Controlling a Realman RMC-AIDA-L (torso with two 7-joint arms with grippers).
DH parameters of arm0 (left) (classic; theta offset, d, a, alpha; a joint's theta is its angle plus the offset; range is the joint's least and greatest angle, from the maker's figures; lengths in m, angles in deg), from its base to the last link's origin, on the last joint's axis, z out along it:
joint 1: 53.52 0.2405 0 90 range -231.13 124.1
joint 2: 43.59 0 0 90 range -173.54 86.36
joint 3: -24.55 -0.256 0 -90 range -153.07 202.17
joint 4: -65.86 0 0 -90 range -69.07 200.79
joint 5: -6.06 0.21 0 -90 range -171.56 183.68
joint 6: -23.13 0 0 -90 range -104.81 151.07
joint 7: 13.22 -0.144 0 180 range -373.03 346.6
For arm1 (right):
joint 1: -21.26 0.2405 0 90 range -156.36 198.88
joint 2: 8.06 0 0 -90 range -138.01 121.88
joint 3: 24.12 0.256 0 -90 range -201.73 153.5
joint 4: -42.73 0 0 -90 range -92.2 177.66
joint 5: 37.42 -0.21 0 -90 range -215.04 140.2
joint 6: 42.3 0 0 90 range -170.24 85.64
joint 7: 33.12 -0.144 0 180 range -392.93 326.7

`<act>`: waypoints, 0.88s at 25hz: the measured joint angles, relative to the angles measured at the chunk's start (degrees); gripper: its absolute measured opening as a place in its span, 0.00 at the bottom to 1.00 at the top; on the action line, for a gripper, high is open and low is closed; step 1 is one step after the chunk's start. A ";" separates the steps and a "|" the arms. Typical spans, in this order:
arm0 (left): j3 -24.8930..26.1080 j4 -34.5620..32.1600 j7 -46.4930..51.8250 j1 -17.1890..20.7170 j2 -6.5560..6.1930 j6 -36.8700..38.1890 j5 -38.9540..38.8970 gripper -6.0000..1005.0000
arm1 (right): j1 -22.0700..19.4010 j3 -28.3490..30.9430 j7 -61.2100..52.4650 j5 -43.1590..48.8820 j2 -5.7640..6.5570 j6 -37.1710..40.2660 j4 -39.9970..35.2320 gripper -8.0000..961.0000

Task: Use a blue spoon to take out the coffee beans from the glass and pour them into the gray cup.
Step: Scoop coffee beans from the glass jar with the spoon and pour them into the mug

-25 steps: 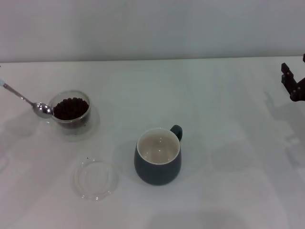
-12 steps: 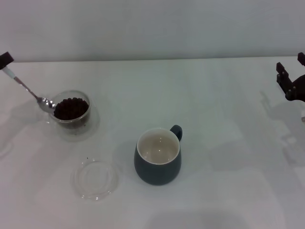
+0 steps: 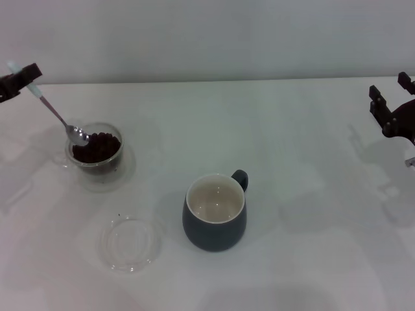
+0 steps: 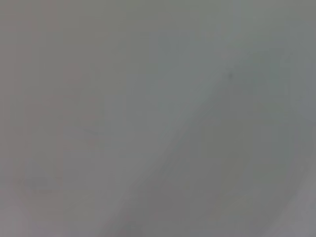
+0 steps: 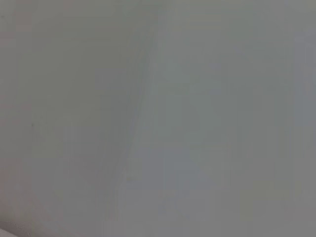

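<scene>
Two grippers show in my head view, one at each edge. My left gripper (image 3: 19, 78) sits at the upper left of the frame, closed on the pale end of the blue spoon (image 3: 57, 115). That spoon slants down toward the right, and its shiny bowl hovers at the far-left rim of the glass (image 3: 97, 155), just above the coffee beans (image 3: 97, 146) piled inside. The glass stands on the white table (image 3: 298, 214) at the left of the frame, middle height.

Just below centre stands the gray cup (image 3: 215, 214), upright, its cream inside bare and its handle pointing to the upper right. It is well apart from the glass. At the lower left, between them and nearer the bottom edge, lies a flat clear saucer (image 3: 130, 243).

My right gripper (image 3: 391, 107) hangs at the right edge, upper half, with its dark fingers spread and nothing between them. Both wrist views give me only a plain grey blur.
</scene>
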 joint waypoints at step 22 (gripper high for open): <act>-0.27 -0.42 2.76 -3.91 1.42 -8.18 7.42 0.13 | -0.09 -2.90 -1.71 -0.11 0.01 0.36 -0.12 0.59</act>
